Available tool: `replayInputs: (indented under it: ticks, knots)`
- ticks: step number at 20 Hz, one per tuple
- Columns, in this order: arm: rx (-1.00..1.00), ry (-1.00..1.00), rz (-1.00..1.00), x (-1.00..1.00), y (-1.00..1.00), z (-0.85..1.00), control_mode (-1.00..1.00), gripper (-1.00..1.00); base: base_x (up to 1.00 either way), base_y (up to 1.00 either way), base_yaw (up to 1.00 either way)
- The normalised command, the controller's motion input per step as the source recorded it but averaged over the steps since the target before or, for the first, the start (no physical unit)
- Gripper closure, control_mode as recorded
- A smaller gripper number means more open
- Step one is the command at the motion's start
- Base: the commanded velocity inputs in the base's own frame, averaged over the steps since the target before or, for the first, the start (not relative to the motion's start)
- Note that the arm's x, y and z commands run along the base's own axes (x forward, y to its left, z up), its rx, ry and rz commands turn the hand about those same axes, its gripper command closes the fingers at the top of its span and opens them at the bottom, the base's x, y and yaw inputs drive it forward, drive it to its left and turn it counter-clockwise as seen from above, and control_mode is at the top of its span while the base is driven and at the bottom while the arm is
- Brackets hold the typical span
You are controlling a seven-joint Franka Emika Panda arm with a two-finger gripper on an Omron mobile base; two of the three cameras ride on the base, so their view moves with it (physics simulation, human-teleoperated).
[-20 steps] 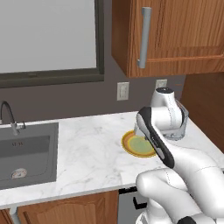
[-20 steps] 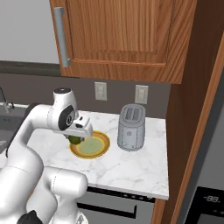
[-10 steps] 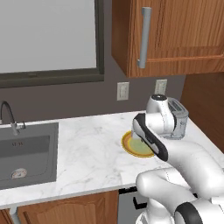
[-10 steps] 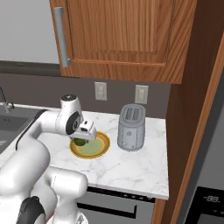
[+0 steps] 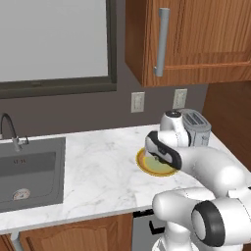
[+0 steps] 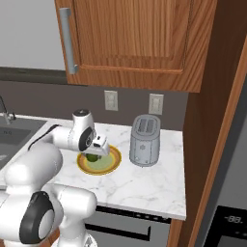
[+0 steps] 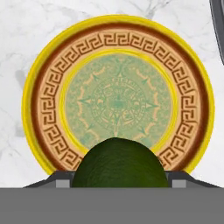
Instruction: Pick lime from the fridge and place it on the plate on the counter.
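Since half a second ago the arm has dropped further, bringing the claw from above the plate's left edge down almost onto it; a second ago it hung clearly higher. The base views have not shifted, and the plate and toaster sit where they did.

The claw is clamped on the lime, which sits between its tips low over the plate's green centre in the hand view; whether the lime touches the plate cannot be told.

The plate rests on the marble surface, with the toaster just beside it on the right. The sink is well apart to the left. Two wall outlets and a wooden cabinet are above.
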Motion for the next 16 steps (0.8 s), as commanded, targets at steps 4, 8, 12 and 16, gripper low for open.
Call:
replayInputs:
  ticks: [4,8,12,16]
  knots:
    - [0.00,0.00,0.00,0.18,0.00,-0.29,-1.00,1.00,0.00,0.00,0.00]
    - [0.00,0.00,0.00,0.18,0.00,-0.29,-1.00,1.00,0.00,0.00,0.00]
    - [0.00,0.00,0.00,0.20,0.00,-0.29,-1.00,1.00,0.00,0.00,0.00]
    - [0.00,0.00,0.00,0.20,0.00,-0.26,-1.00,1.00,0.00,0.00,0.00]
